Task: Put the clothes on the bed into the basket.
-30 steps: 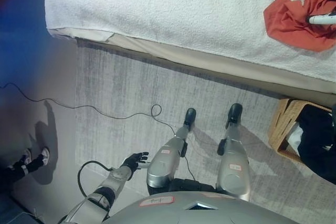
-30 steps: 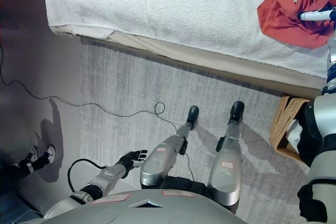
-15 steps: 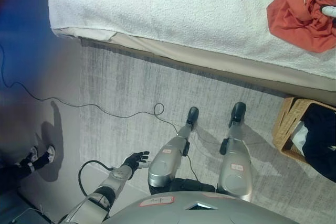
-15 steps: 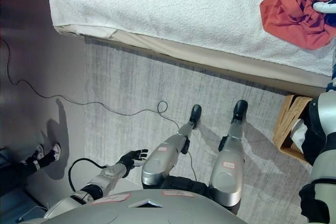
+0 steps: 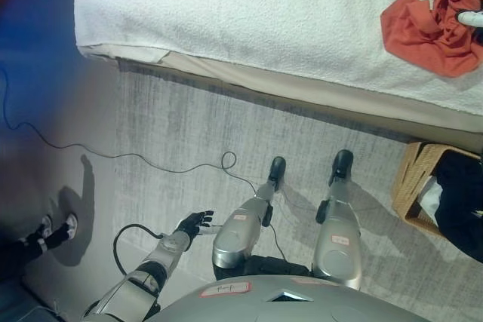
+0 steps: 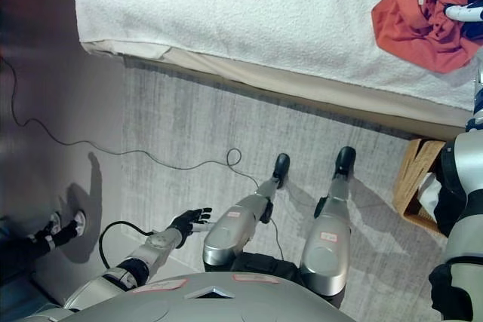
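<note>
Nearest the camera, the left hand (image 5: 195, 223) is held low over the pale grey floor (image 5: 68, 186), its dark fingers spread and relaxed, nothing gripped in them. A person's shoes (image 6: 66, 226) are seen at the floor's left edge, well apart from that hand. A grey, finely lined rug (image 5: 181, 133) is laid between the floor and the bed. At the rug's right edge a woven wicker basket (image 5: 411, 179) is set just beside the bed's near side, with dark cloth (image 5: 460, 201) and a white piece of cloth (image 5: 430, 200) already lying inside it. Beyond the rug, the bed covered with a white terry sheet (image 6: 249, 13) is stretched across the far part of the scene. At the bed's far right corner a crumpled orange-red garment (image 5: 423, 24) is heaped on the sheet. The right hand (image 6: 464, 14) is placed on this garment; only white-tipped fingers (image 6: 459, 13) are shown at the view's edge, so whether cloth is gripped cannot be told.
</note>
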You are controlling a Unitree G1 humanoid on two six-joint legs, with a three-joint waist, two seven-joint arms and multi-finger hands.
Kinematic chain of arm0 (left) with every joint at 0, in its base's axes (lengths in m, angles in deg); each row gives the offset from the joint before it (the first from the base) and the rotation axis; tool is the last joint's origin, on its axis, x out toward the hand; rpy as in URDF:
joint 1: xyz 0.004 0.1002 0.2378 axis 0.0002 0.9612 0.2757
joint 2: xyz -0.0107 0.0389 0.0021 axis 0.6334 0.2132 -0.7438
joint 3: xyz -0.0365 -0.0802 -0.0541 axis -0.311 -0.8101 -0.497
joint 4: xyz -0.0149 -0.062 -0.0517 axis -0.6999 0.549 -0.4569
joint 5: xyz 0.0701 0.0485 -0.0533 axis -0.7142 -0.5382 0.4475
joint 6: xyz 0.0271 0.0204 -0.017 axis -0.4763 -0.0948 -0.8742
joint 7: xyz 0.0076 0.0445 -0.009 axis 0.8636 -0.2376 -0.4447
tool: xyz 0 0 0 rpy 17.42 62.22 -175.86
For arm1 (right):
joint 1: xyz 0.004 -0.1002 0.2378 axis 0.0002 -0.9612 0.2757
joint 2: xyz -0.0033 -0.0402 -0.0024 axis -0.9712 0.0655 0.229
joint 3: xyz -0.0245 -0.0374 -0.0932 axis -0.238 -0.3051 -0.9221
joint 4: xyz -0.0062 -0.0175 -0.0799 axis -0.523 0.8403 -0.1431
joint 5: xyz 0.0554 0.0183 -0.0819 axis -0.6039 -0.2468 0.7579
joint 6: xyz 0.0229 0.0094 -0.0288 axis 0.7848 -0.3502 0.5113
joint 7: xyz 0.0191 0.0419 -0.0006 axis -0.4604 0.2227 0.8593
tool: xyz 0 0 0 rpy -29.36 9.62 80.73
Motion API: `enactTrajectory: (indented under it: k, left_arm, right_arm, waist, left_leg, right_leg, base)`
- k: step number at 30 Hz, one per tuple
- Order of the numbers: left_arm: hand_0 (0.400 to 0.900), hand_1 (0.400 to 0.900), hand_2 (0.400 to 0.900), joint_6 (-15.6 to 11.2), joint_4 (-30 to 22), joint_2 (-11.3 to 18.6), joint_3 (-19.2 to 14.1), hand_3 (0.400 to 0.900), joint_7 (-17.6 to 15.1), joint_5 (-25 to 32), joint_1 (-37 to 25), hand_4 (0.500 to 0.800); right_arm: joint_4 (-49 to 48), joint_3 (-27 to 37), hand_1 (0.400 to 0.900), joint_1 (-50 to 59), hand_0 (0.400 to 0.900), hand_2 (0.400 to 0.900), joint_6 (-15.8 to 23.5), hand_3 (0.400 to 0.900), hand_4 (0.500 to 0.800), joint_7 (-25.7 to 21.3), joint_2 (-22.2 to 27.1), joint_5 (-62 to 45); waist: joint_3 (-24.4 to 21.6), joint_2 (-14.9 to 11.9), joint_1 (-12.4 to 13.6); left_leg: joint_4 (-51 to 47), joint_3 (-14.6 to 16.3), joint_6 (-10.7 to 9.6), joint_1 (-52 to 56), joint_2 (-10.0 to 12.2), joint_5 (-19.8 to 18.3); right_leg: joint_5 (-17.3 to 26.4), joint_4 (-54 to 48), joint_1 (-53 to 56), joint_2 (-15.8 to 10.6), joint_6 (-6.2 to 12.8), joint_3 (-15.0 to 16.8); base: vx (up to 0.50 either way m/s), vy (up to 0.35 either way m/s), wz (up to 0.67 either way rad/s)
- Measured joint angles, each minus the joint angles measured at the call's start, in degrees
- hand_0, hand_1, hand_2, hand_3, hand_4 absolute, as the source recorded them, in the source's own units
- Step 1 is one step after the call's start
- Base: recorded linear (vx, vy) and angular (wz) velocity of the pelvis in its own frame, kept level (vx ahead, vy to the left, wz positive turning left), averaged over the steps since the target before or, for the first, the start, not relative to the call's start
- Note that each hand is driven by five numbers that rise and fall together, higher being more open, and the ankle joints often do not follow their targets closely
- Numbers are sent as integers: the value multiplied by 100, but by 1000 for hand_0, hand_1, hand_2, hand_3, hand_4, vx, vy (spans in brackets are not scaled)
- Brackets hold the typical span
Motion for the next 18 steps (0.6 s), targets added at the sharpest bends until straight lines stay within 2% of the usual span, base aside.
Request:
enactTrajectory:
  k: [2,4,9,11,18]
  left_arm:
    - [900,900,900,6,77,1,-28,900,-11,2,-118,800]
    - [900,900,900,5,152,1,-90,900,-14,2,-204,800]
    - [900,900,900,10,325,0,-346,900,-7,-2,-262,800]
    - [900,900,900,71,501,36,-497,900,-3,-6,-265,800]
    - [900,900,900,171,823,190,-664,900,6,-59,-131,800]
  right_arm:
    - [-23,5,400,5,400,400,-2,400,500,33,-64,0]
    - [-32,4,400,9,400,400,-4,400,500,87,-149,2]
    - [-92,3,400,-3,400,400,-70,400,500,203,-253,31]
    - [-137,6,400,-31,400,400,-93,400,500,298,-289,66]
    - [-231,16,400,-529,400,400,-106,400,500,414,-227,298]
  waist:
    - [32,-127,-83]
    - [68,-303,-90]
    - [-11,-648,-265]
    - [-147,-922,-248]
    - [-797,-1514,-492]
  left_leg:
    - [17,47,2,49,-4,-3]
    - [20,206,5,169,-12,-5]
    - [-2,527,255,570,-13,-178]
    - [-32,815,357,772,-8,-273]
    - [-34,1262,466,1254,1,-510]
  right_leg:
    - [0,26,26,4,0,45]
    - [3,70,45,12,1,221]
    - [15,108,247,93,23,546]
    - [39,105,300,117,57,813]
    - [110,-36,634,235,68,1210]
  base:
    - [35,30,-47]
    - [42,32,-46]
    - [52,42,-52]
    - [55,39,-46]
    - [38,55,-41]
